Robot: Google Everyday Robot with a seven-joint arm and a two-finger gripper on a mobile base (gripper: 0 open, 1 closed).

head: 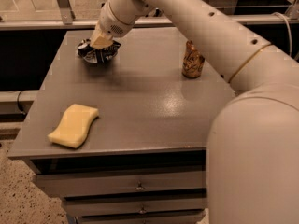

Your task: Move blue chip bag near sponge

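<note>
The blue chip bag point(98, 53) hangs crumpled over the far left of the grey table point(149, 101). My gripper point(101, 41) holds it from above, and its pale yellow fingers point(100, 37) are closed on the top of the bag. The bag is lifted off the table surface. The pale yellow sponge point(74, 125) lies flat near the front left corner, well apart from the bag and the gripper.
A gold-brown drink can point(192, 59) stands upright at the right of the table, under my arm point(196, 17). The arm's large white body point(257, 153) fills the right foreground. Drawers point(135, 188) sit below the table's front edge.
</note>
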